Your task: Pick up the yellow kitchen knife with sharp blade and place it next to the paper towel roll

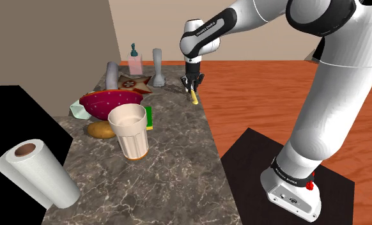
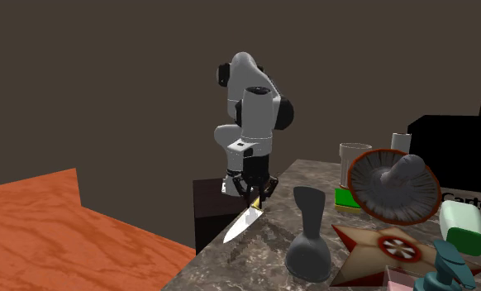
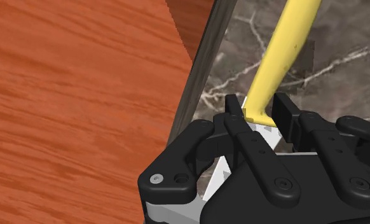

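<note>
My jaws are clamped on the yellow knife (image 3: 284, 48) right where the handle meets the blade. As far as I can judge from the wrist view, both fingers (image 3: 233, 109) press its sides. The handle runs straight out ahead of the jaws over the marble-patterned table (image 1: 178, 179), and the white blade tucks back under the palm, mostly hidden there.

In the second exterior view the blade slants down from the hand toward the table's edge. I cannot tell whether its tip touches the surface or hangs just clear.

The next move turns on 1 relation: the paper towel roll (image 1: 36, 171) lies at the opposite end of the table, well apart from the knife, at the shoulder view's lower left. I expect a carry along nearly the table's whole length. A beige cup (image 1: 130, 131) and a red bowl (image 1: 109, 102) stand beside that path.

The roll seems to sit at the table's side edge, partly over a black area. How much of it the table supports is unclear.
</note>
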